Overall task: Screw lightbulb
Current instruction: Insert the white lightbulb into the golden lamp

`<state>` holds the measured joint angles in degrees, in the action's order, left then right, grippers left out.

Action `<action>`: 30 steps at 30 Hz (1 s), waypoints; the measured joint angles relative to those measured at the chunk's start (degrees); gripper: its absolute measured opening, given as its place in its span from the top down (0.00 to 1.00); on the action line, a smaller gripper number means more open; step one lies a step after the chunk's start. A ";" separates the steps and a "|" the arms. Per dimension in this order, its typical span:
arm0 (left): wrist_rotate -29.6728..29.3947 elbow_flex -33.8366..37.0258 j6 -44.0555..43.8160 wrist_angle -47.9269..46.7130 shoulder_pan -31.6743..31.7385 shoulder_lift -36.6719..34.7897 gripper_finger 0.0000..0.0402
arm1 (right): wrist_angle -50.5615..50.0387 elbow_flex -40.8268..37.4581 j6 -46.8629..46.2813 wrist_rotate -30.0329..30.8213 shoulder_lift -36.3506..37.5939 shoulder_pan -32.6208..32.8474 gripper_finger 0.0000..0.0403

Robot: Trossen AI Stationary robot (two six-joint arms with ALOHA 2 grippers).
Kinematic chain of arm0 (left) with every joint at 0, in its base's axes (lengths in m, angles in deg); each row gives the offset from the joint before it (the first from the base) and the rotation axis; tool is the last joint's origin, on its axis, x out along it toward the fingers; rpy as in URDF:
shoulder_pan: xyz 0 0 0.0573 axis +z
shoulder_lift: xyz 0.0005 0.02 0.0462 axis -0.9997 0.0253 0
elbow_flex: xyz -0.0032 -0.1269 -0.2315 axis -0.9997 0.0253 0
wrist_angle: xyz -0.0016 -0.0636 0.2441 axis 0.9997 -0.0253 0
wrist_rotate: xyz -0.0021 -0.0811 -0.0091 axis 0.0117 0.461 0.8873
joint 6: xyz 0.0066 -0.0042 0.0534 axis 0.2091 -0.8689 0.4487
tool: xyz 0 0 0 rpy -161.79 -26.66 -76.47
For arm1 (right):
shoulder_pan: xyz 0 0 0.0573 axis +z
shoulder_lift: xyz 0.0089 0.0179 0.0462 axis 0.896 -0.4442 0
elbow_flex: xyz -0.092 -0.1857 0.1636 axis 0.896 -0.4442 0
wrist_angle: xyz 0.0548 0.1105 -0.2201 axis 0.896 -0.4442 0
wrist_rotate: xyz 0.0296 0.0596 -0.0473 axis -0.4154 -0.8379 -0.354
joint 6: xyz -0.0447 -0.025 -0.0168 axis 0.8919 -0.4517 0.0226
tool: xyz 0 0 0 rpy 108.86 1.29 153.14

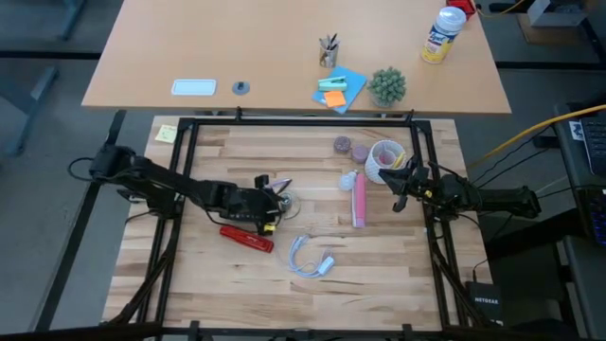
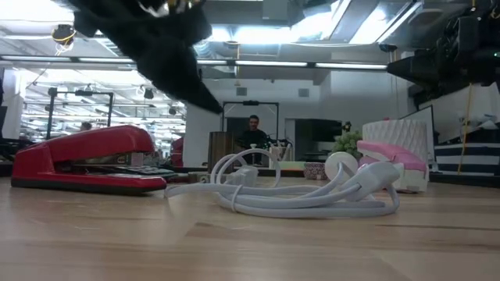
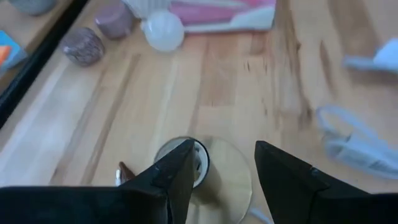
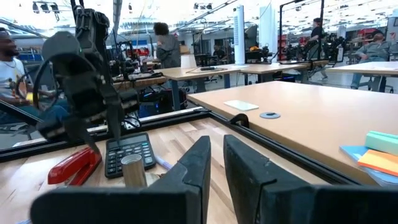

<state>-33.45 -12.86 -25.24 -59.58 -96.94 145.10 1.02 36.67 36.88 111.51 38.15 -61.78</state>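
The lightbulb [image 3: 163,30], small, white and round, lies on the wooden table beside a pink object [image 3: 230,12], with no gripper on it; in the high view it is right of centre [image 1: 348,180]. My left gripper [image 3: 224,165] is open at the table's middle [image 1: 280,191]. Its fingers slant down over the round grey socket base [image 3: 214,171], which rests flat on the table. I see nothing between the fingers. My right gripper [image 4: 217,158] waits at the right [image 1: 398,185], shut and empty.
A red stapler [image 1: 246,237] and a calculator [image 4: 127,152] lie by my left arm. A white cable [image 1: 308,260] is coiled toward the near edge. A white cup [image 1: 383,156] and two small round pieces [image 1: 343,145] stand at the far right. A person [image 2: 252,133] stands beyond the table.
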 joint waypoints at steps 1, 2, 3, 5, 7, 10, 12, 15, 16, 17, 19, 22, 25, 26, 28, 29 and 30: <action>0.00 -0.42 0.85 -0.01 0.20 1.13 0.60 | -0.06 -0.01 0.01 0.00 0.02 0.00 0.87; -0.02 -0.83 1.58 0.02 0.36 2.02 0.60 | -0.08 -0.01 0.02 0.00 0.00 0.00 0.87; -0.08 -1.16 2.08 -0.02 0.65 2.87 0.60 | -0.06 -0.01 0.02 0.00 0.02 0.00 0.87; -0.74 -1.93 2.51 0.03 1.41 4.25 0.60 | -0.28 -0.01 0.00 0.00 0.00 0.00 0.87; -1.95 -2.32 2.90 -0.09 2.24 5.24 0.60 | -0.25 0.00 0.00 0.00 0.02 0.00 0.87; -2.30 -2.50 2.99 -0.02 3.46 5.89 0.60 | -0.30 -0.01 0.00 0.00 0.02 0.00 0.87; -1.97 -2.54 2.30 -0.56 3.96 5.91 0.60 | -0.31 -0.01 0.00 0.00 0.00 0.00 0.87; -0.25 -2.54 0.81 -1.37 4.12 5.91 0.60 | -0.32 -0.01 0.00 0.00 0.02 0.00 0.87; 0.26 -2.54 0.50 -1.82 4.11 5.91 0.60 | -0.34 -0.01 -0.02 0.00 0.02 0.00 0.87; 0.86 -2.54 0.21 -1.98 4.04 5.91 0.60 | -0.38 -0.01 -0.02 0.00 0.00 0.00 0.87; 1.88 -2.54 -0.45 -2.04 3.88 6.08 0.60 | -0.33 0.01 -0.30 0.00 0.00 0.00 0.87; 2.16 -2.54 -1.34 -1.97 3.88 6.37 0.60 | -0.34 -0.01 -2.10 0.00 0.01 0.00 0.87; 2.31 -2.54 -1.31 -0.66 3.89 7.21 0.60 | -0.38 0.01 -3.31 -0.14 0.00 0.00 0.87; 2.95 -2.54 -1.33 0.76 3.98 7.87 0.60 | -0.34 -0.01 -3.32 -0.43 0.02 0.00 0.87; 4.48 -2.54 -1.23 4.12 4.07 9.11 0.60 | -0.35 -0.01 -3.34 -1.10 0.00 0.00 0.87; 5.43 -2.54 -1.24 6.42 4.09 9.98 0.60 | -0.27 0.00 -3.36 -1.48 0.02 0.00 0.87; 6.02 -2.56 -1.23 8.74 4.05 10.78 0.60 | -0.32 0.00 -3.37 -1.60 0.02 0.00 0.87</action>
<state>-27.43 -15.42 -26.46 -50.84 -92.89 155.88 0.70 36.67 33.51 109.91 38.17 -61.78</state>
